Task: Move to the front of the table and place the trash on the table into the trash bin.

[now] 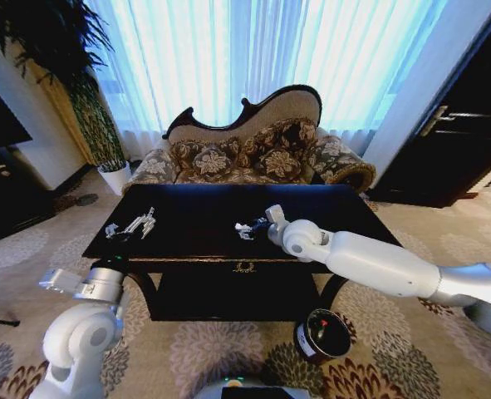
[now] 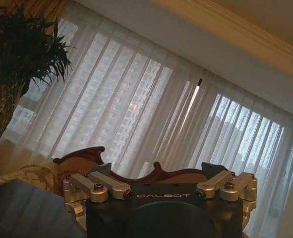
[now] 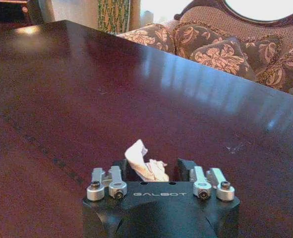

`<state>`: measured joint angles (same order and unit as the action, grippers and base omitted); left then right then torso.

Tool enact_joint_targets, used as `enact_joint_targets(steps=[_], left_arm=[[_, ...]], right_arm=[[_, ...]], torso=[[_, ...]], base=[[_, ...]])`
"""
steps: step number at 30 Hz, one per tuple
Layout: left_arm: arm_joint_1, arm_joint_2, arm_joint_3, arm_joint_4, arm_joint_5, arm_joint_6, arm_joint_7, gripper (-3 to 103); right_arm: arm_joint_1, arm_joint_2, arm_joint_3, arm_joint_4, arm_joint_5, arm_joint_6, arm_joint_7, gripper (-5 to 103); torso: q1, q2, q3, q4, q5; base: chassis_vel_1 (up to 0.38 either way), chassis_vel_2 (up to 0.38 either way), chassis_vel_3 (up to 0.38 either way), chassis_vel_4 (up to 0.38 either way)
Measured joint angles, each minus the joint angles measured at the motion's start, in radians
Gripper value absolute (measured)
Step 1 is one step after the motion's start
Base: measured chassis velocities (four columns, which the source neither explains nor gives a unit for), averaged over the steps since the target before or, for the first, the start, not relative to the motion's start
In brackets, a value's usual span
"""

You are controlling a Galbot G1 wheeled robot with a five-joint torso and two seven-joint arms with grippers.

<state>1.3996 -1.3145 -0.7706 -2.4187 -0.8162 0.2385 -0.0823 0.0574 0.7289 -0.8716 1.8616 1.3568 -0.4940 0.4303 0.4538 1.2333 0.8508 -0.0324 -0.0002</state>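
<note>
The dark glossy table (image 1: 195, 208) stands right in front of me. My right arm reaches over its front edge to the middle, and the right gripper (image 1: 248, 229) (image 3: 157, 167) rests low on the table (image 3: 87, 89), its fingers closing on a small white crumpled wad of trash (image 3: 144, 163) (image 1: 243, 232). By the table's front left corner my left gripper (image 1: 127, 224) (image 2: 158, 168) is held open, holds nothing and points toward the curtains. The small dark trash bin (image 1: 322, 334) stands on the carpet below the right arm, off the table's front right.
A patterned sofa (image 1: 253, 154) (image 3: 220, 49) sits close behind the table. A white plant pot (image 1: 115, 176) with a tall plant stands at the back left. Dark furniture lines the left wall and a dark door (image 1: 469, 125) the right. Patterned carpet surrounds the table.
</note>
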Motion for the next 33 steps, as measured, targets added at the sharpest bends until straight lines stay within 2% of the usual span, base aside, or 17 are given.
enact_joint_targets(steps=[1,4,6,9,10,12,13,15,16,17,18,22,23,27,28,32,33], left_arm=[[0.000,0.000,0.000,0.000,0.000,0.000,0.000,100],[0.004,0.002,-0.003,-0.010,-0.002,0.000,0.001,100],[0.005,0.002,-0.003,-0.012,-0.002,-0.001,0.001,100],[0.010,0.002,-0.008,-0.018,-0.003,-0.003,0.001,100],[0.010,0.002,-0.008,-0.018,-0.003,-0.003,0.001,100],[0.014,0.004,-0.016,-0.016,0.006,-0.009,0.005,100],[0.014,0.004,-0.016,-0.016,0.006,-0.009,0.005,100],[0.015,0.003,-0.017,-0.005,0.026,-0.014,0.015,100],[0.014,-0.005,-0.004,0.003,0.042,-0.015,0.021,100],[0.012,-0.011,0.004,0.009,0.051,-0.016,0.025,100],[0.012,-0.011,0.004,0.009,0.051,-0.016,0.025,100],[0.009,-0.026,0.017,0.054,0.109,-0.024,0.038,100],[0.009,-0.026,0.017,0.054,0.109,-0.024,0.038,100],[0.005,-0.031,0.024,0.060,0.129,-0.025,0.041,100],[0.005,-0.031,0.024,0.060,0.129,-0.025,0.041,100],[0.030,-0.050,0.012,0.021,0.133,-0.032,0.041,100],[0.030,-0.050,0.012,0.021,0.133,-0.032,0.041,100]], right_arm=[[0.000,0.000,0.000,0.000,0.000,0.000,0.000,58],[-0.018,-0.013,0.017,0.010,-0.001,0.000,-0.013,41],[-0.022,-0.016,0.023,0.012,-0.001,0.000,-0.014,41],[-0.062,-0.048,0.069,0.043,-0.008,0.010,-0.027,25],[-0.062,-0.048,0.069,0.043,-0.008,0.010,-0.027,25],[-0.103,-0.089,0.138,0.093,-0.008,0.031,-0.045,14],[-0.103,-0.089,0.138,0.093,-0.008,0.031,-0.045,14],[-0.150,-0.132,0.214,0.144,0.005,0.040,-0.066,4],[-0.239,-0.185,0.339,0.195,0.009,0.050,-0.102,1],[-0.293,-0.204,0.409,0.213,0.008,0.052,-0.111,1],[-0.293,-0.204,0.409,0.213,0.008,0.052,-0.111,1],[-0.536,-0.281,0.605,0.265,-0.018,0.083,-0.114,0],[-0.536,-0.281,0.605,0.265,-0.018,0.083,-0.114,0],[-0.729,-0.329,0.821,0.338,-0.024,0.100,-0.113,0],[-0.729,-0.329,0.821,0.338,-0.024,0.100,-0.113,0],[-0.859,-0.325,0.964,0.396,-0.006,0.121,-0.112,0],[-0.859,-0.325,0.964,0.396,-0.006,0.121,-0.112,0]], torso=[[0.000,0.000,0.000,0.0000,0.0000],[0.000,0.000,0.000,0.0001,0.0001],[0.000,0.000,0.000,0.0001,0.0001],[0.000,0.000,0.000,0.0000,0.0000],[0.000,0.000,0.000,0.0000,0.0000],[0.000,0.000,0.000,-0.0001,0.0002],[0.000,0.000,0.000,-0.0001,0.0002],[0.000,0.000,0.000,-0.0002,0.0001],[0.000,0.000,0.000,-0.0001,0.0003],[0.000,0.000,0.000,0.0001,0.0000],[0.000,0.000,0.000,0.0001,0.0000],[0.000,0.000,0.000,-0.0005,0.0004],[0.000,0.000,0.000,-0.0005,0.0004],[0.000,0.000,0.000,-0.0001,-0.0001],[0.000,0.000,0.000,-0.0001,-0.0001],[0.000,0.000,0.000,0.0000,0.0000],[0.000,0.000,0.000,0.0000,0.0000]], base=[[0.000,0.000,0.000,0.000],[0.000,0.000,0.000,0.000],[0.000,0.000,0.000,0.000],[0.000,0.000,0.000,0.000],[0.000,0.000,0.000,0.000],[0.000,0.000,0.000,0.000],[0.000,0.000,0.000,0.000],[0.000,0.000,0.000,0.000],[0.000,0.000,0.000,0.000],[0.000,0.000,0.000,0.000],[0.000,0.000,0.000,0.000],[0.000,0.000,0.000,0.000],[0.000,0.000,0.000,0.000],[0.000,0.000,0.000,0.000],[0.000,0.000,0.000,0.000],[0.000,0.000,0.000,0.000],[0.000,0.000,0.000,0.000]])
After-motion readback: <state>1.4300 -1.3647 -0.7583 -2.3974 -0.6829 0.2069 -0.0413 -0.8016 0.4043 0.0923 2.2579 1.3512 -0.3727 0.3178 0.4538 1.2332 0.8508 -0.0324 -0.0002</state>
